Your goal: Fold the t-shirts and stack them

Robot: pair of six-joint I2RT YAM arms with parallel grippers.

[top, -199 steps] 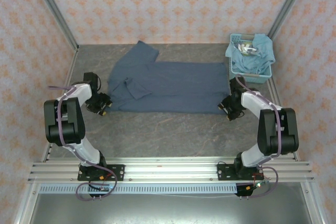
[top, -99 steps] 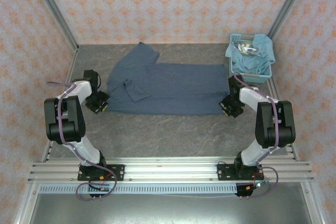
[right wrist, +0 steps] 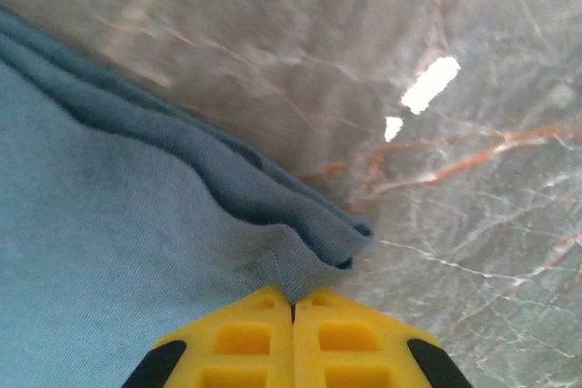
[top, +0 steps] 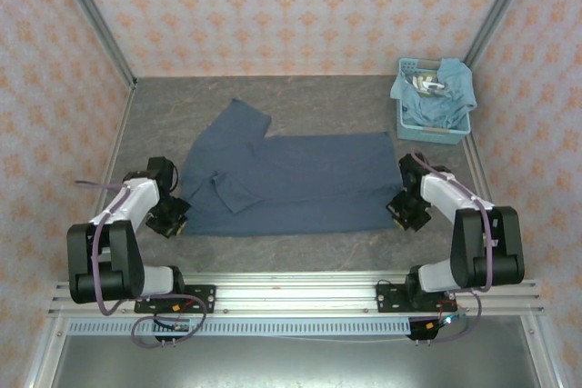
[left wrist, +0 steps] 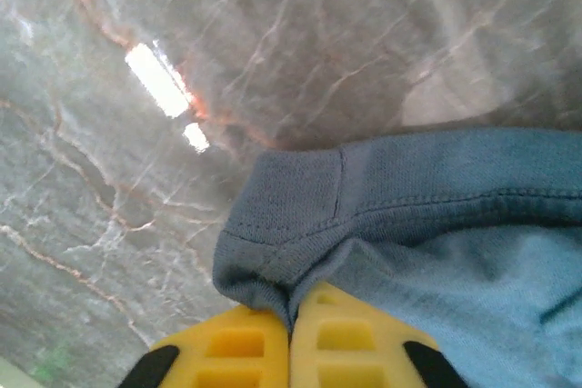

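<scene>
here's the grey marbled bench [top: 300,97], and the big item on it is the dark slate-blue t-shirt [top: 291,179], spread flat across the middle. its length runs from the left side toward the right side, and its long near hem lies parallel to the near edge. one sleeve sticks out toward the far edge on the left half, and a smaller flap of cloth lies folded over the body near the left end.

over in the far right corner sits the light-blue lattice basket [top: 435,134], well apart from the spread shirt. the teal-blue t-shirt [top: 446,97] is bunched up inside it and spills over the rim.

now the arms, both low on the bench. the left gripper [top: 173,220] is down at the shirt's near left corner. from the left wrist view its yellow fingers [left wrist: 236,347] are pressed together, with the seamed corner of the dark shirt [left wrist: 382,197] pinched and puckered right at the tips. so the left gripper [left wrist: 291,302] is clamped on fabric.

the right gripper [top: 405,213] sits at the near right corner. the right wrist view shows the same thing: yellow fingers [right wrist: 355,338] closed tight, with the layered hem corner [right wrist: 300,233] nipped between them and the cloth [right wrist: 109,206] spreading off to the left. that's the right gripper [right wrist: 293,302] clamped on the shirt too.
</scene>
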